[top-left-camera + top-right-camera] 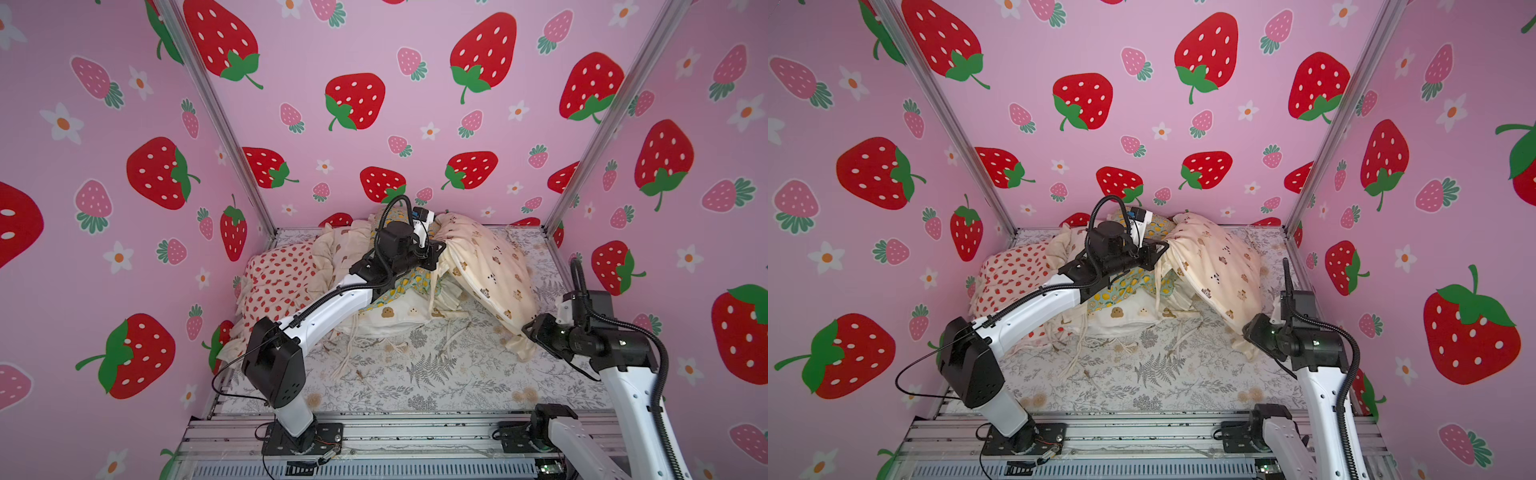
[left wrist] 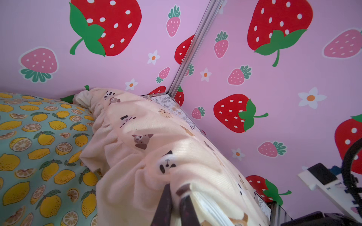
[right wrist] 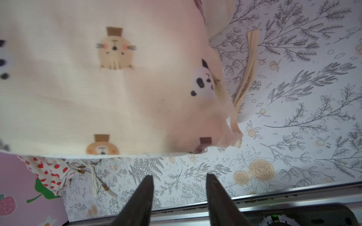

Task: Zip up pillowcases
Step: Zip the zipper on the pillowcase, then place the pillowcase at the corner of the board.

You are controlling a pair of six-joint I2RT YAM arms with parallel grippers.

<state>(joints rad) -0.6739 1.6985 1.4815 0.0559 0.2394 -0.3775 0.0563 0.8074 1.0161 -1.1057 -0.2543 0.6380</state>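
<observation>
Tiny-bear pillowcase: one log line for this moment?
left gripper: shut on tiny-bear pillowcase | right gripper: open, empty, near pillowcase's low corner

Four pillowcases crowd the far half of the fern-print sheet (image 1: 457,386). The strawberry pillowcase (image 1: 278,278) lies toward the far left corner, along the left edge. Right of it, midway along the far edge, the lemon pillowcase (image 1: 415,280) lies on the bear-face pillowcase (image 1: 399,316), which reaches nearer the front. The tiny-bear pillowcase (image 1: 486,266) leans on the lemon one and slants from the far edge toward the right edge. Loose ties (image 1: 347,357) trail on the sheet before the pile. A frame rail (image 1: 395,432) runs along the sheet's near edge.
</observation>
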